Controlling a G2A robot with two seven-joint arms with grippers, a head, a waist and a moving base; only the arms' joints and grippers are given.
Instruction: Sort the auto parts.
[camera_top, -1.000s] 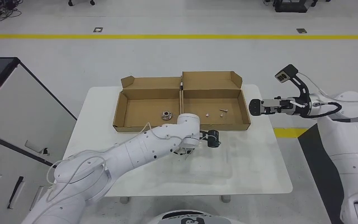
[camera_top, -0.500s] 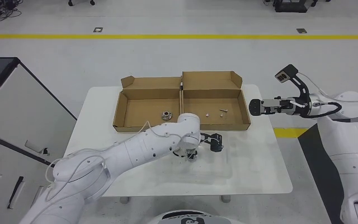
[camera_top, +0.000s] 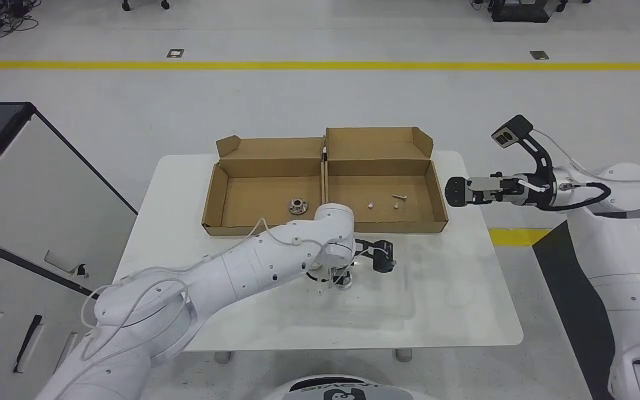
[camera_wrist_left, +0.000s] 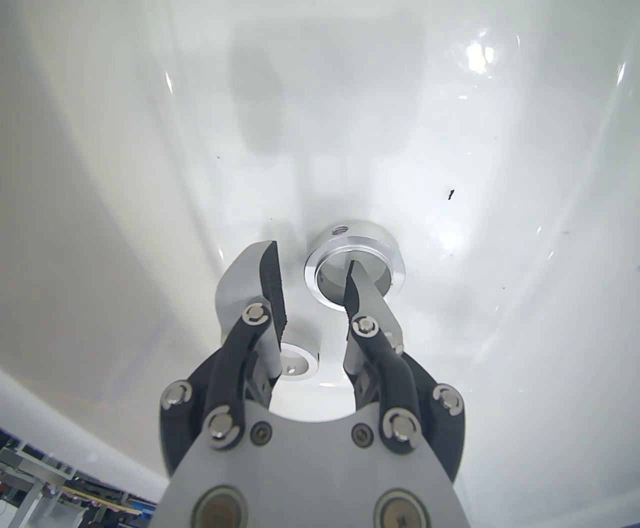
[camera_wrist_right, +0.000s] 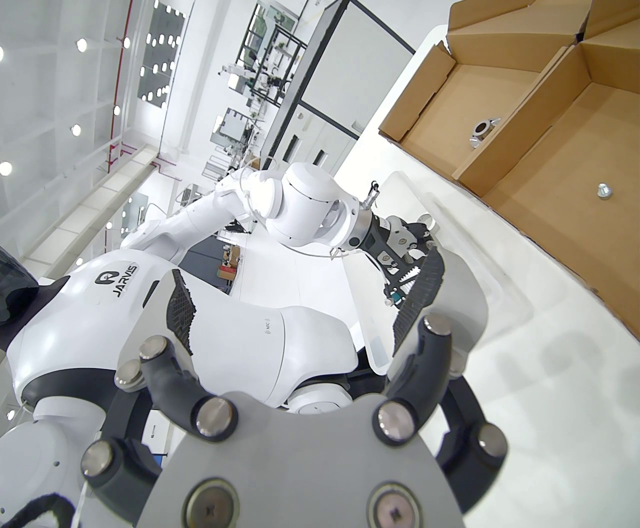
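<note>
One jaw of the narrowly open left gripper (camera_wrist_left: 310, 256) sits inside the metal ring (camera_wrist_left: 371, 239), likely to pinch its wall.

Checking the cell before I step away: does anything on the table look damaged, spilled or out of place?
Nothing looks damaged or spilled. The one oddity: the left gripper straddles the wall of the metal ring, one finger inside the bore, one outside, jaws open. A dark speck lies on the clear tray near it.

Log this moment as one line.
left gripper: open, one finger inside metal ring, one outside | ring: in clear tray | right gripper: open, beside cardboard box
</note>
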